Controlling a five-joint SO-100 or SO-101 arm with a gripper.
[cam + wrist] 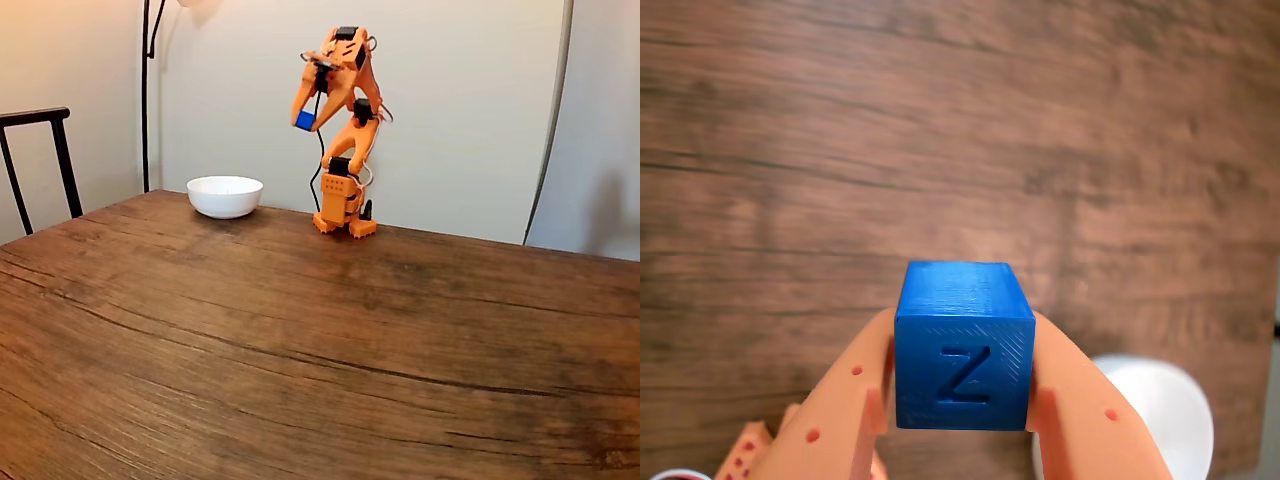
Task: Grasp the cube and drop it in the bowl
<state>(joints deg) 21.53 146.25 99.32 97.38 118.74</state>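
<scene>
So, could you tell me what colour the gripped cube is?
Bright blue cube, clearest in the wrist view.

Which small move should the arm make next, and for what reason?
Probably swing the hand toward the white bowl, left in the fixed view. The blue cube is already clamped between the orange fingers, lifted high above the table, and the bowl stands off to the side, not beneath it.

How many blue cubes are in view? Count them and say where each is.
1. The cube is held off the table between the claw's orange fingers, to the right of the white bowl in the fixed view.
</scene>
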